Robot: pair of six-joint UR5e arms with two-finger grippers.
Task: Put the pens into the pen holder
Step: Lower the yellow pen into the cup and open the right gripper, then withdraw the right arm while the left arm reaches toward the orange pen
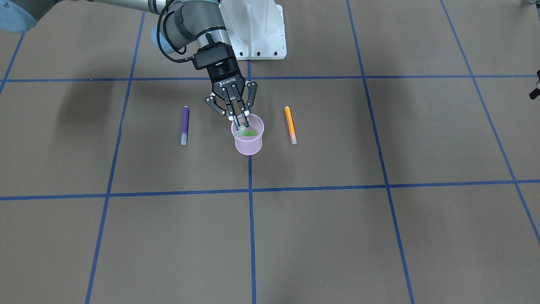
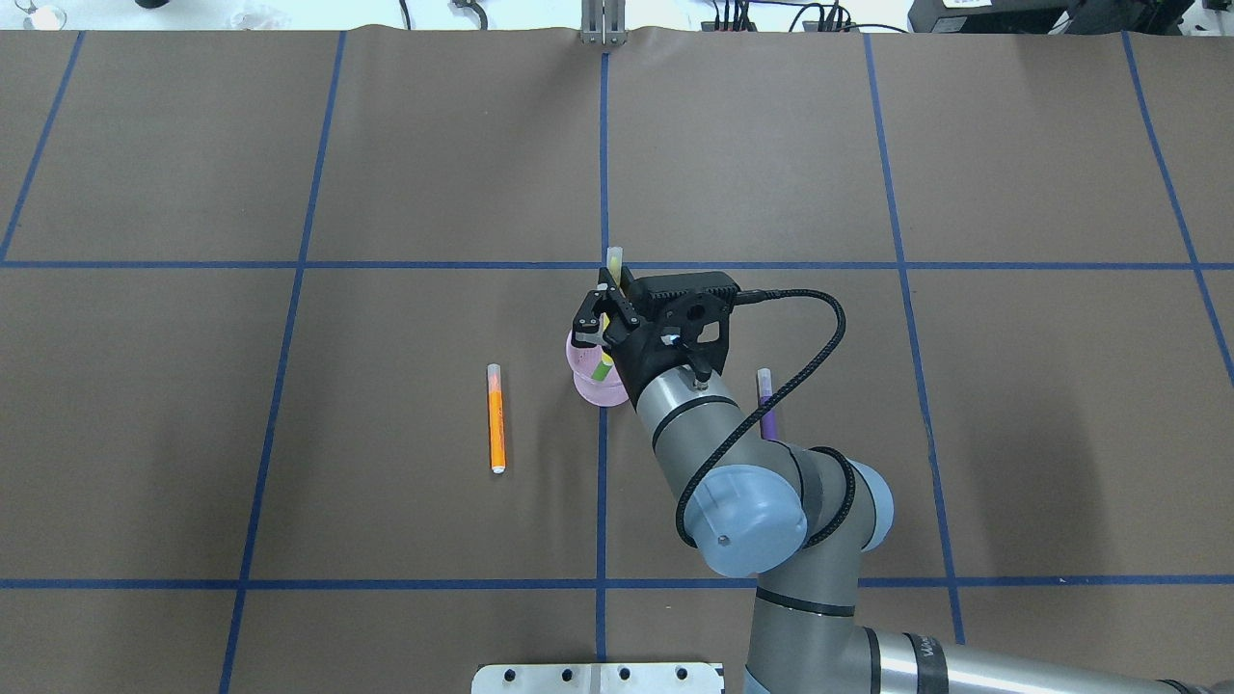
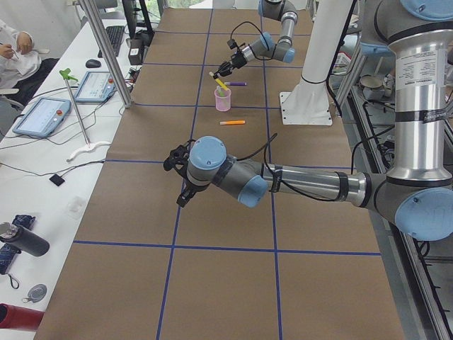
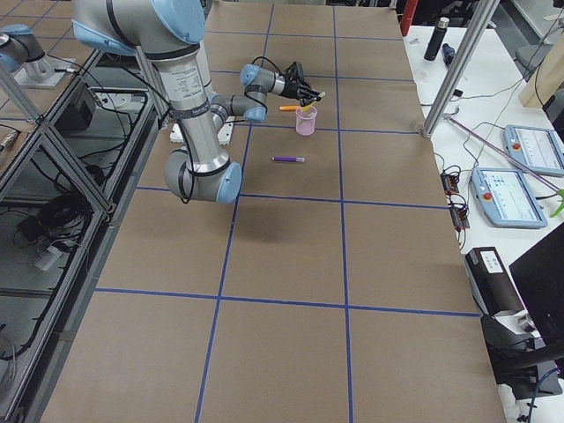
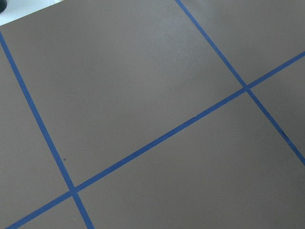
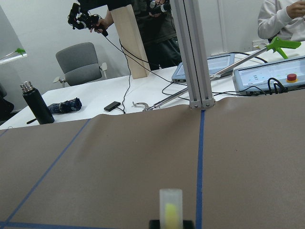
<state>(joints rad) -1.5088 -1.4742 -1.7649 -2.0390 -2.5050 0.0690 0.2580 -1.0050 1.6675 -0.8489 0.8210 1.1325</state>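
Note:
The pink mesh pen holder [image 1: 249, 142] stands at the table's middle, with a green pen [image 1: 249, 133] lying inside it. Directly above its mouth, my right gripper [image 1: 239, 124] is shut on a yellow pen [image 2: 614, 258], held tilted with its lower end in the holder; the whitish cap [image 6: 170, 207] sticks out past the fingers. A purple pen [image 1: 184, 124] and an orange pen [image 1: 290, 124] lie flat on either side of the holder. My left gripper [image 3: 177, 161] hovers over bare table far from the pens; it is open.
Brown table cover with blue tape grid lines. The robot's white base plate [image 1: 257, 38] sits just behind the holder. Beyond the table's far edge stand tablets, cables, a black bottle [image 6: 35, 102] and people at a side desk.

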